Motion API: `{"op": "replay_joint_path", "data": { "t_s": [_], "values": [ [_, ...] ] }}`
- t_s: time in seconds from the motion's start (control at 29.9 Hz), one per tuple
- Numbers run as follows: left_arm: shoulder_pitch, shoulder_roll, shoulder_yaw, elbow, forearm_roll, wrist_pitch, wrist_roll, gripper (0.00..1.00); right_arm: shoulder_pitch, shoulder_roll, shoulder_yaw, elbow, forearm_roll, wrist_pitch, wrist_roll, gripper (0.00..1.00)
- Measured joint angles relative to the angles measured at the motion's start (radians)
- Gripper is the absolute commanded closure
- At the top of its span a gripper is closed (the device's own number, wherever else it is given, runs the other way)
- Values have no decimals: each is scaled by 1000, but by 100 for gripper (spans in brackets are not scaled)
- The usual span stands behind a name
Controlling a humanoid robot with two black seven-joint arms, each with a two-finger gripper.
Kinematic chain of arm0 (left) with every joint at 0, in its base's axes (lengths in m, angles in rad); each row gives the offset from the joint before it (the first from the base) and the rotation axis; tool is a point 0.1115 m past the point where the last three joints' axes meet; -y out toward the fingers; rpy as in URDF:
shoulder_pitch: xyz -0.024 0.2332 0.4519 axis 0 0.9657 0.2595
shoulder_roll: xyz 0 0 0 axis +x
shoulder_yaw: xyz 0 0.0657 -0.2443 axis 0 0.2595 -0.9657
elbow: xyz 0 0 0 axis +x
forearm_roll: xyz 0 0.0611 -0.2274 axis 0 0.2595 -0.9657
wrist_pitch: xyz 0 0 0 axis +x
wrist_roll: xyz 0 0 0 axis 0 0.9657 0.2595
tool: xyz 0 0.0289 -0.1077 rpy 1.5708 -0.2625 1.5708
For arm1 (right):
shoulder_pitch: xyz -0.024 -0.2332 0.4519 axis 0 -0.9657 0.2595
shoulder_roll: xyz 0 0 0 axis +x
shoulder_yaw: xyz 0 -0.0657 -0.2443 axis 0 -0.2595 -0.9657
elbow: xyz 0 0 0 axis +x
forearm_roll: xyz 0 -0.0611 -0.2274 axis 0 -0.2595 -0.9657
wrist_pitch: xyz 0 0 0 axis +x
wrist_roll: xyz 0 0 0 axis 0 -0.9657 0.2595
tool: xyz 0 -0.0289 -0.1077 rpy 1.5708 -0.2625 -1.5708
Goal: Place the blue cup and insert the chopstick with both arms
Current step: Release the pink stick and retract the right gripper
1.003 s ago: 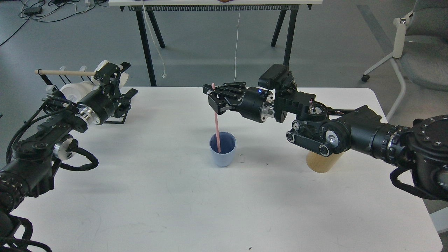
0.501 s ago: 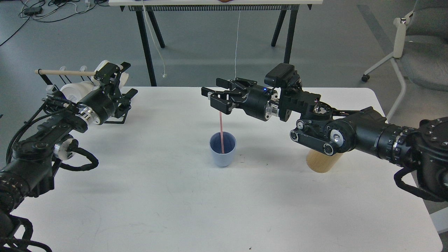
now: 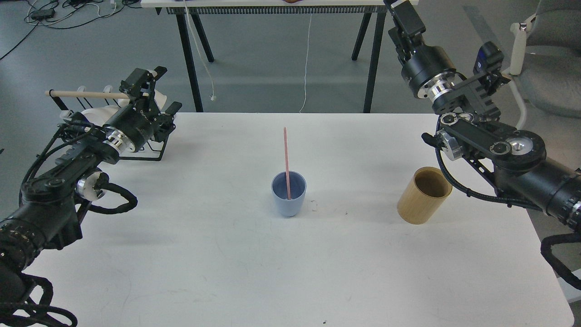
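The blue cup stands upright near the middle of the white table, with the pink chopstick leaning inside it, its lower end in the cup and its upper length rising well above the rim. Neither arm touches either item. Your right claw is raised high at the far right, partly cut off by the frame edge, so you cannot tell how far it is open; it carries nothing visible. Your left claw hovers at the far left by the wire mug rack, fingers apart and empty. The tan wooden holder stands apart, right of the cup. Judged from this, insertion looks done; next calls only for parking both arms clear.
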Motion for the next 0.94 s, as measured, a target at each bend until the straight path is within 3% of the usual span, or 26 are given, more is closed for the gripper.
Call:
{"op": "replay_joint_path", "data": {
  "t_s": [0.13,0.3,0.43,0.94],
  "values": [
    [-1,0,0,0,-29,0,0,0,-97,-89,45,99,196,253,0,2],
    [1,3,2,2,-46,0,0,0,-180,-117,95,111,340,616,0,1],
    [3,3,2,2,-47,0,0,0,-192,-119,107,110,360,661,0,1],
    [6,1,1,2,-49,0,0,0,-205,-133,188,49,363,664,0,1]
  ]
}}
